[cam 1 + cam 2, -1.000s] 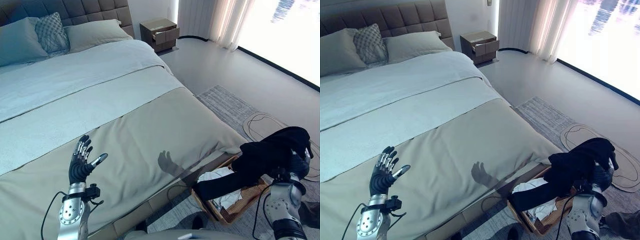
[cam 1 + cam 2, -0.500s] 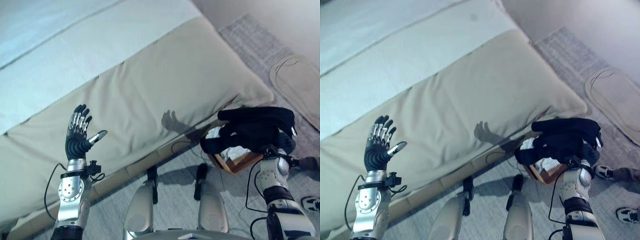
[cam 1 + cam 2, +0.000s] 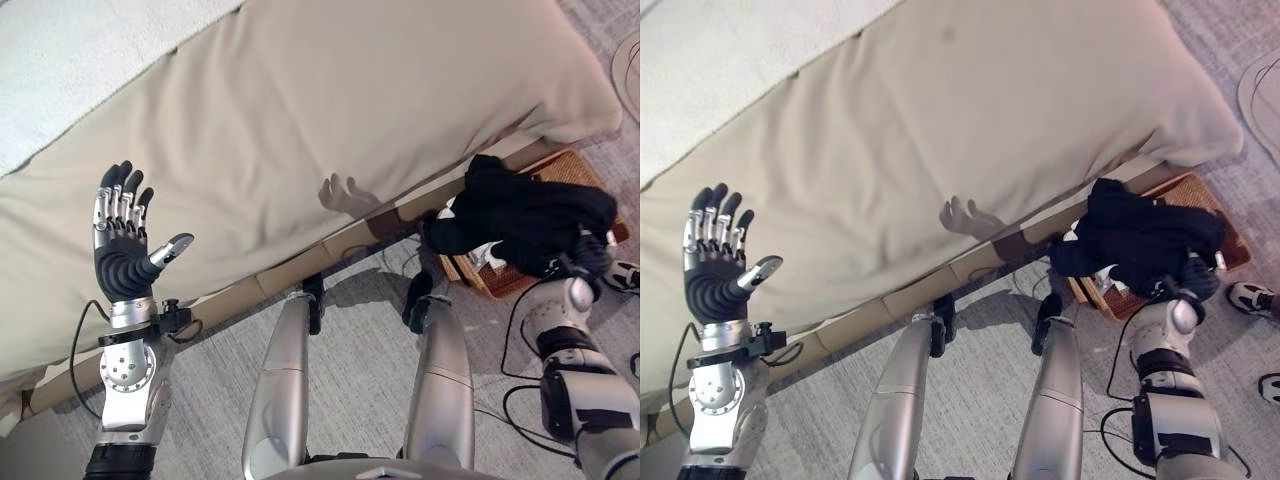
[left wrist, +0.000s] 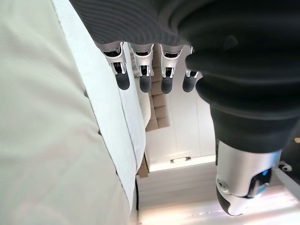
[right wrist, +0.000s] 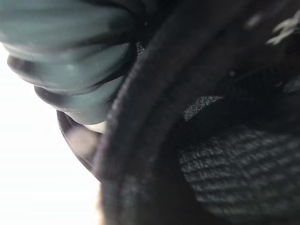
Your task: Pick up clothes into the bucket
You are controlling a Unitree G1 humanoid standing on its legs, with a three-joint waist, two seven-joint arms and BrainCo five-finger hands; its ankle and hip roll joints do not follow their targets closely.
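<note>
A black garment (image 3: 530, 215) lies bunched over the near left part of a brown woven basket (image 3: 590, 175) on the floor at the foot of the bed. White clothing (image 3: 490, 258) shows in the basket under it. My right hand (image 3: 595, 265) is at the garment's lower right edge, its dark cover just showing below the cloth. In the right wrist view the black garment (image 5: 225, 140) covers the fingers. My left hand (image 3: 125, 255) is raised upright over the bed's edge on the left, open, fingers (image 4: 143, 82) straight, holding nothing.
The beige bed cover (image 3: 350, 90) spans the top of the view, with its base running along the floor. A grey rug (image 3: 200, 400) lies in front of the bed. A person's shoes (image 3: 1250, 297) stand right of the basket.
The camera has tilted down toward the floor. The black garment, which hung from my right hand with a sleeve dangling, now sits bunched low on the basket. My left hand stays raised.
</note>
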